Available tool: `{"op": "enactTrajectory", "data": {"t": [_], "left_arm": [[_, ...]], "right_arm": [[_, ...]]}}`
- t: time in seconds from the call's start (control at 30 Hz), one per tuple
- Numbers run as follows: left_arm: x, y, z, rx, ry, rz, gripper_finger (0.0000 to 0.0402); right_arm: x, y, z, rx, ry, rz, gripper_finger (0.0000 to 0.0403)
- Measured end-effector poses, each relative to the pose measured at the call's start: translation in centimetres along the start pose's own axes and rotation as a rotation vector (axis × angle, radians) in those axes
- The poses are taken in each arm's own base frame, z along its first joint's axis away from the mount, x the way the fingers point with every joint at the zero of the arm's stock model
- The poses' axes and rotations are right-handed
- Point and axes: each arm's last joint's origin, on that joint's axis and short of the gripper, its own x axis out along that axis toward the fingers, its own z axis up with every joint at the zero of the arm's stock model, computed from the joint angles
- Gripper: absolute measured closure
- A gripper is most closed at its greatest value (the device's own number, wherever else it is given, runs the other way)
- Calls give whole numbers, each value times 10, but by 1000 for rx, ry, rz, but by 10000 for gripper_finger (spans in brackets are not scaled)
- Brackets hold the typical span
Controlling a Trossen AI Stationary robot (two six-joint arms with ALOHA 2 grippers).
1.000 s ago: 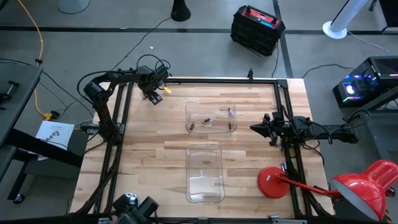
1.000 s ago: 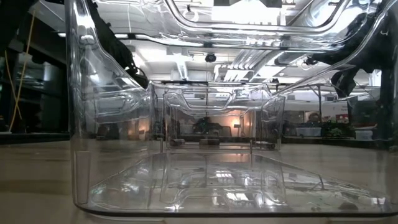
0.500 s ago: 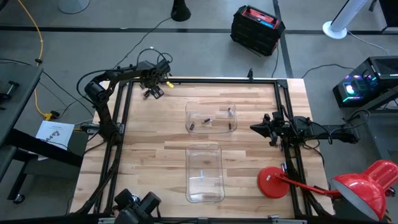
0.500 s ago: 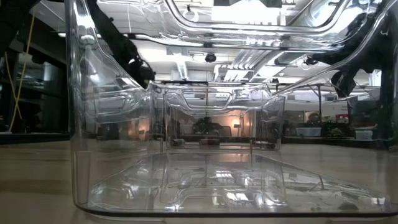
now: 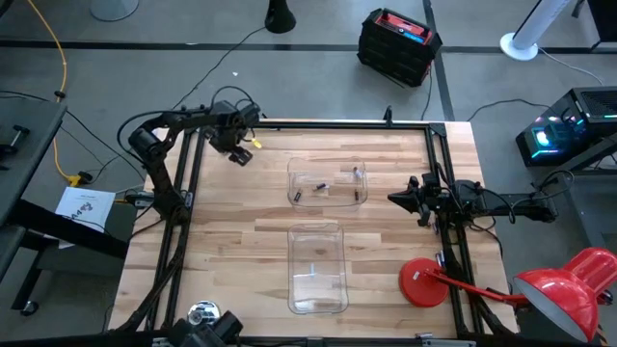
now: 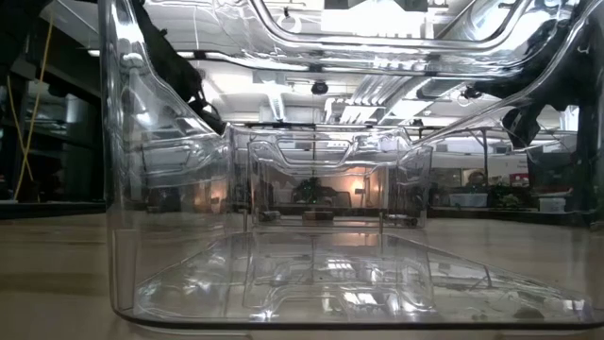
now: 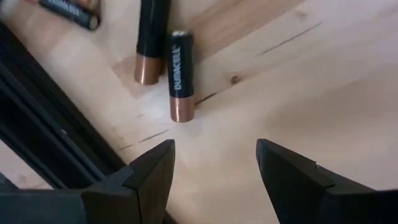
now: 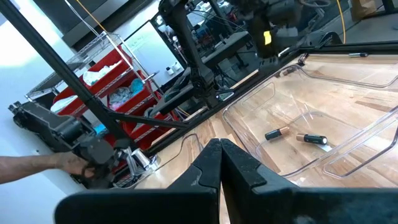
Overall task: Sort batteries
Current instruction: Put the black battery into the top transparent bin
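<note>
left tool (image 7: 214, 163) apart over batteries (image 7: 181, 76) (none held) | right tool (image 8: 219, 163) together

We find a light wooden table (image 5: 241, 241) of butt-jointed planks, bordered by a black frame (image 5: 328, 123). Two clear plastic bins rest directly on it: the far bin (image 5: 328, 182) near centre towards 12 o'clock, holding several batteries (image 5: 323, 186), and the near bin (image 5: 318, 270) towards 6 o'clock. A red lamp base (image 5: 424, 282) sits at 4 o'clock. Loose batteries (image 7: 180, 76) lie on the bare wood at 10 o'clock, beside the frame.
</note>
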Motion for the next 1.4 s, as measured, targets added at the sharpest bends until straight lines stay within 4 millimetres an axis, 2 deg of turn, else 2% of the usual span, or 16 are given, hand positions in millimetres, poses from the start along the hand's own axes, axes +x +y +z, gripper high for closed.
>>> {"op": "enactTrajectory", "data": {"t": [0.2, 0.53, 0.67, 0.83, 1.1, 1.3, 1.4], "left_arm": [[18, 1, -8, -81, -9, 2, 184], [14, 13, 10, -145, -137, 3, 189], [13, 12, 13, -104, -151, -33, 200], [16, 11, 17, -171, -163, -88, 217], [23, 7, 19, -153, -121, -130, 272], [18, 8, 16, -111, -134, -146, 373], [7, 11, 13, -120, -177, -167, 373]], "right_arm": [[0, 0, 0, 0, 0, 0, 402], [0, 0, 0, 0, 0, 0, 402], [0, 0, 0, 0, 0, 0, 402], [0, 0, 0, 0, 0, 0, 402], [0, 0, 0, 0, 0, 0, 402], [0, 0, 0, 0, 0, 0, 402], [0, 0, 0, 0, 0, 0, 402]]}}
